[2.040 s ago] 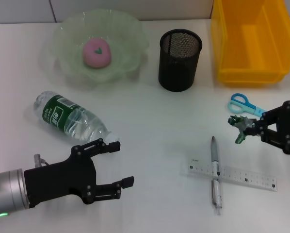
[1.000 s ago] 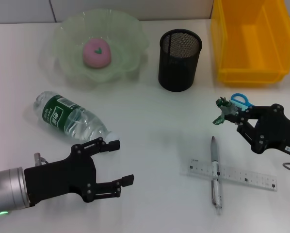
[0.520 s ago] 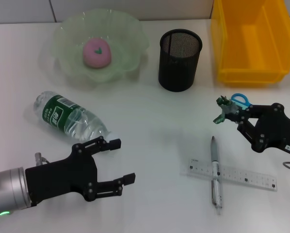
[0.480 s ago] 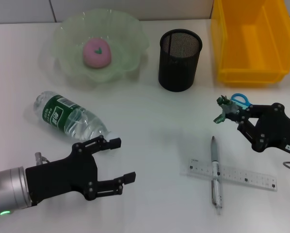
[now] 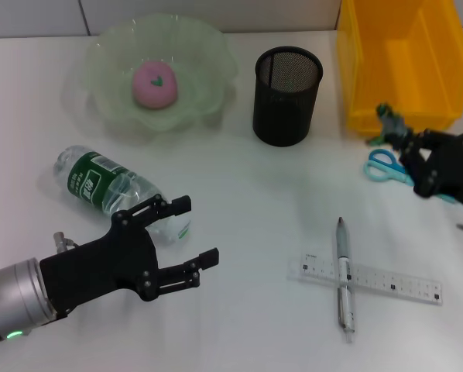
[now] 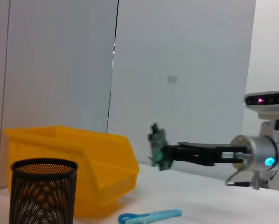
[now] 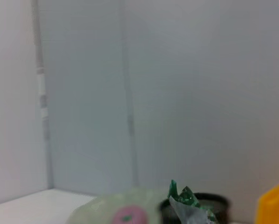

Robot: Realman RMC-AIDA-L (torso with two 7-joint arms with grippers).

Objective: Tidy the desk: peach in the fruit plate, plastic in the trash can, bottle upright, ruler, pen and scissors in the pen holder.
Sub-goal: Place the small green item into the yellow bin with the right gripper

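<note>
Right gripper [image 5: 392, 128] pinches the plastic [image 5: 385, 116] beside the bin [image 5: 355, 62]; next, carry it over the rim. Left gripper [image 5: 186, 240] gapes by the bottle [image 5: 111, 190].

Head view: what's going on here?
The right gripper holds a scrap of green plastic lifted clear of the table beside the yellow bin. The left gripper is open next to the bottle, which lies on its side. The peach is in the fruit plate. Pen, ruler and scissors are out of the pen holder.
</note>
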